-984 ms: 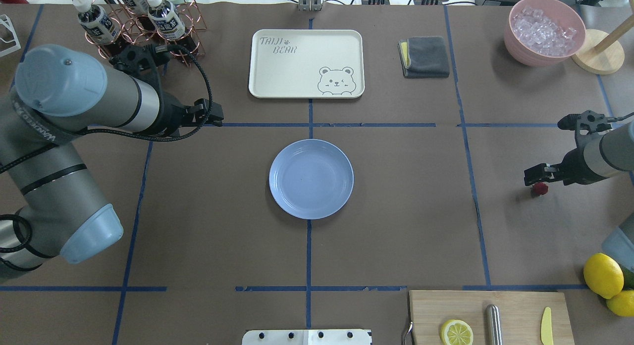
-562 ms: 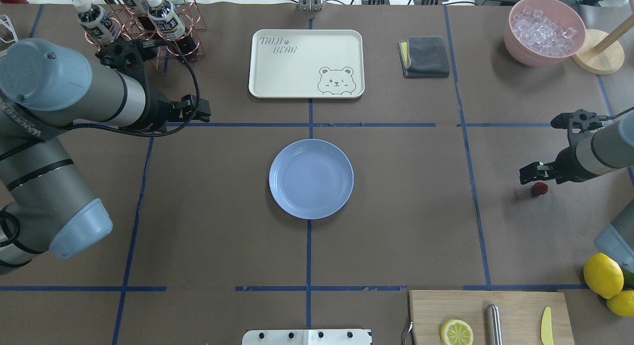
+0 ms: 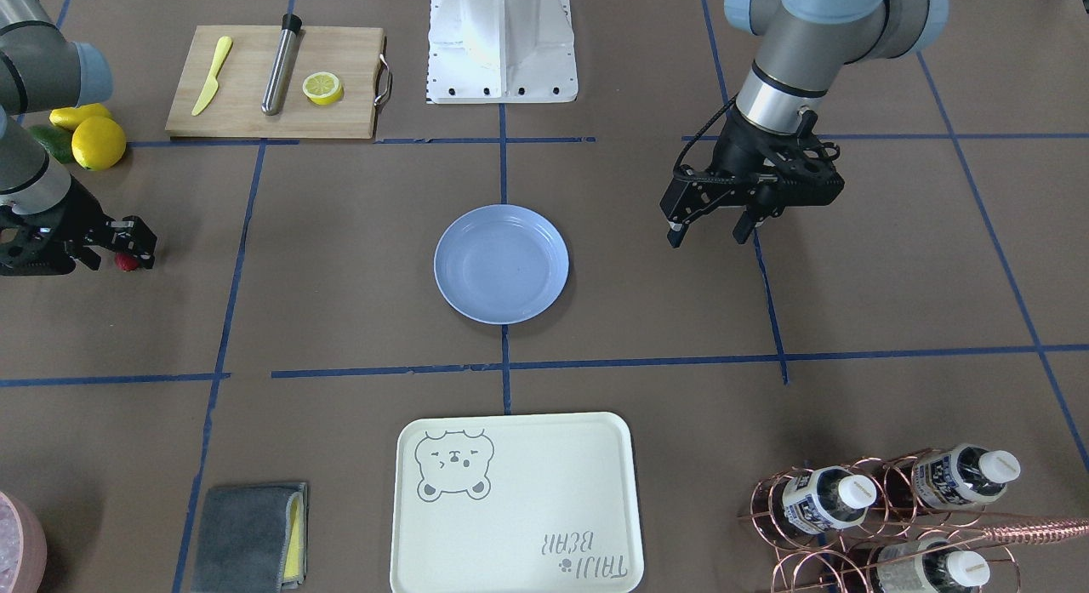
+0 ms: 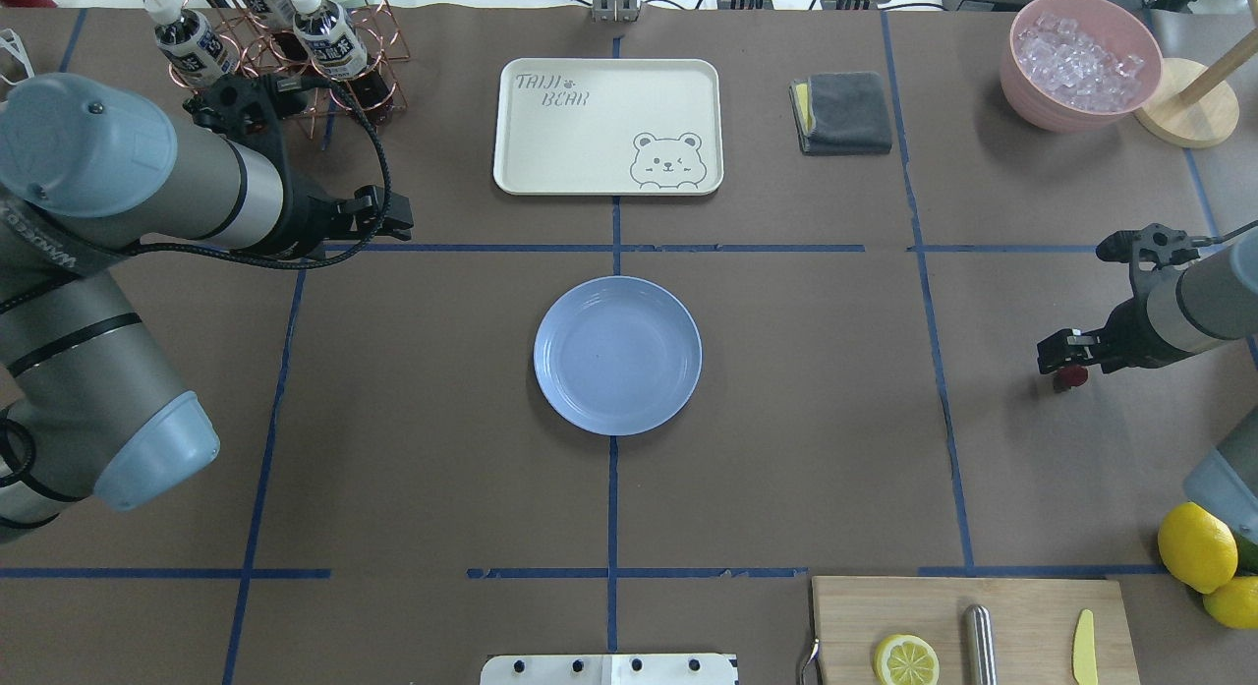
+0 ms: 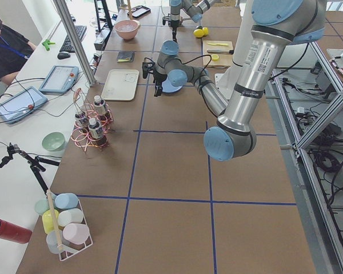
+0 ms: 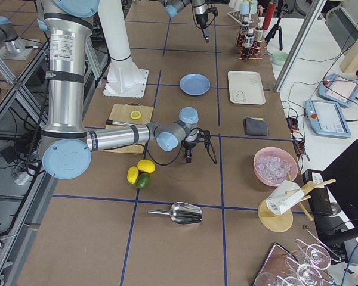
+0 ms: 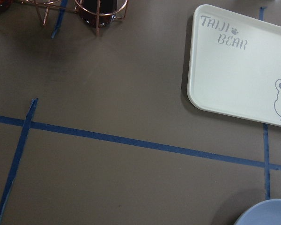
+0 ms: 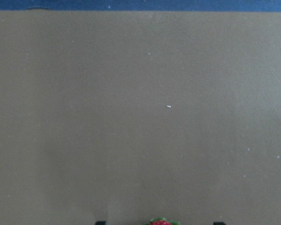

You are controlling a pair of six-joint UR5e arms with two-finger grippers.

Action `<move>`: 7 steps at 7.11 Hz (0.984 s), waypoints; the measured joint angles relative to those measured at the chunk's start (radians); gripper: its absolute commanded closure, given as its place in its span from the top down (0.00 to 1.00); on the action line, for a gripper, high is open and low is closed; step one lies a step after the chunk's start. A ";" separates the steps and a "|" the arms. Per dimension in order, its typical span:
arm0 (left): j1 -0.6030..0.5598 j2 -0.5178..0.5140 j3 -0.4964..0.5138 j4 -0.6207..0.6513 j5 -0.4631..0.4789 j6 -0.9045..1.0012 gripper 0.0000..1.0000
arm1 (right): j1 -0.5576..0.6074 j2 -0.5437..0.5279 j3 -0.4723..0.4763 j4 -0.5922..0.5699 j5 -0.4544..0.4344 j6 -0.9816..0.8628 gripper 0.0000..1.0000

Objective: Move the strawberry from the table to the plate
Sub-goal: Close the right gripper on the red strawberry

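The small dark-red strawberry (image 4: 1071, 375) lies on the brown table (image 4: 786, 420) at the far right, also visible as (image 3: 127, 262). My right gripper (image 4: 1059, 359) is low over it and open. In the right wrist view the strawberry (image 8: 161, 221) shows at the bottom edge, between two dark fingertips (image 8: 100, 222). The light blue plate (image 4: 617, 356) sits empty at the table's centre, well left of the berry. My left gripper (image 3: 710, 230) hangs open and empty above the table, beside the plate (image 3: 501, 264).
A cream bear-print tray (image 4: 607, 125) and a grey cloth (image 4: 843, 112) lie behind the plate. A pink bowl of ice (image 4: 1081, 61) stands at the back right, a bottle rack (image 4: 285, 46) at the back left. A cutting board (image 4: 973, 631) and lemons (image 4: 1197, 545) are at the front right.
My right gripper has dropped closer to the strawberry, which has not moved. The left arm has drawn back a little to the left, away from the centre.
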 measured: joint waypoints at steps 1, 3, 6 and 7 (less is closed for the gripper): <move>0.000 0.000 0.000 0.001 0.000 0.000 1.00 | -0.004 0.000 0.000 0.000 0.001 0.002 0.45; 0.000 0.001 0.000 0.000 0.000 0.000 1.00 | -0.008 0.002 -0.001 -0.001 0.002 0.004 0.00; -0.001 0.006 0.001 0.000 0.000 0.000 1.00 | -0.003 -0.004 0.016 -0.001 -0.004 -0.011 0.00; -0.007 0.010 -0.002 0.001 0.000 0.003 1.00 | 0.004 -0.011 0.053 -0.005 0.001 -0.017 0.00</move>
